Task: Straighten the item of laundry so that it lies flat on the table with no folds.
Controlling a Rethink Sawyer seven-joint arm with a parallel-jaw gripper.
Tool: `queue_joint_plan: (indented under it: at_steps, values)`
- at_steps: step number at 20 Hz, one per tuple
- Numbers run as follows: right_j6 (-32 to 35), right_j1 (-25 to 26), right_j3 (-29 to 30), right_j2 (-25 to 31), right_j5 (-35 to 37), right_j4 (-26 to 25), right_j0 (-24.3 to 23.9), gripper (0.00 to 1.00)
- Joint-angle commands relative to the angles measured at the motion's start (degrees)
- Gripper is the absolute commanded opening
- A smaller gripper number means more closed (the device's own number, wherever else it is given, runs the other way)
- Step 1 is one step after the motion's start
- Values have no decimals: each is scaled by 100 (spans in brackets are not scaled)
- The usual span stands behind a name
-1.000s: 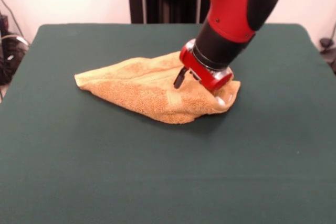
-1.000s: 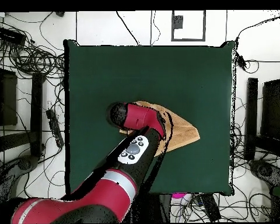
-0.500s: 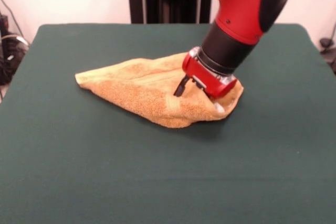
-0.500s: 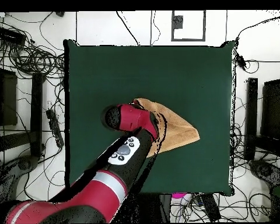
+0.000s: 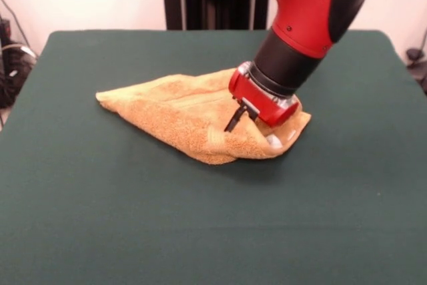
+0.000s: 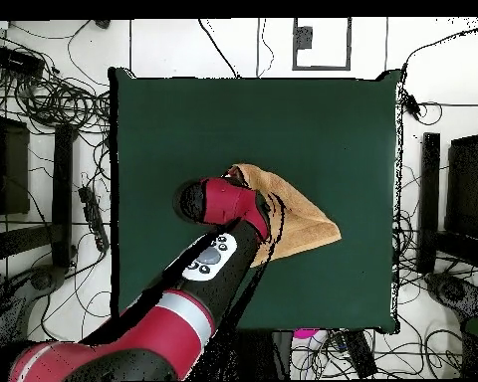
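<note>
The orange-tan towel (image 5: 177,111) lies crumpled near the middle of the green table (image 5: 133,218). It is folded over itself into a long wedge, with its point at the left in the front view. My gripper (image 5: 253,131) presses down into the towel's bunched right end, and cloth rises around it. A white patch (image 5: 273,141) shows in the cloth just below the wrist. In the overhead view the towel (image 6: 305,224) spreads to the right of the red wrist (image 6: 228,199), which hides the gripper.
The red and black arm (image 6: 198,284) crosses the table's near-robot edge in the overhead view. Cables and equipment (image 6: 54,99) lie on the floor around the table (image 6: 283,109). Green top surrounds the towel on all sides.
The wrist has shifted toward the camera in the front view. The towel's right end has moved slightly with it and bunched more.
</note>
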Motion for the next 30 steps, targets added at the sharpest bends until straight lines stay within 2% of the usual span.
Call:
queue_joint_plan:
  at_steps: [1, 4, 6, 9, 13, 18, 20, 22, 23, 25, 27, 29, 30]
  values:
    - [853, 77, -76, 171, 187, -22, -13, 0]
    - [761, -293, 17, 73, 765, -45, -1, 0]
    - [418, -584, -185, -16, 1618, -189, -90, 0]
    - [-310, -889, -703, 143, 2916, -456, -453, 0]
    - [-1184, -906, -1414, 851, 3874, -702, -1111, 0]
    - [-2835, -561, -2214, 2476, 5010, -844, -2097, 0]
    - [-3129, -361, -2507, 2775, 4977, -934, -2264, 0]
    - [-3266, -235, -2568, 3057, 4639, -972, -2396, 0]
    - [-3300, -186, -2527, 3196, 4285, -974, -2461, 0]
    - [-3238, -207, -2140, 3529, 2878, -955, -2606, 0]
    - [-3082, -209, -1928, 3693, 1927, -1123, -2676, 0]
    - [-3047, -160, -1970, 3707, 1791, -1313, -2677, 0]
    - [-3094, -124, -2035, 3720, 1957, -1369, -2685, 0]
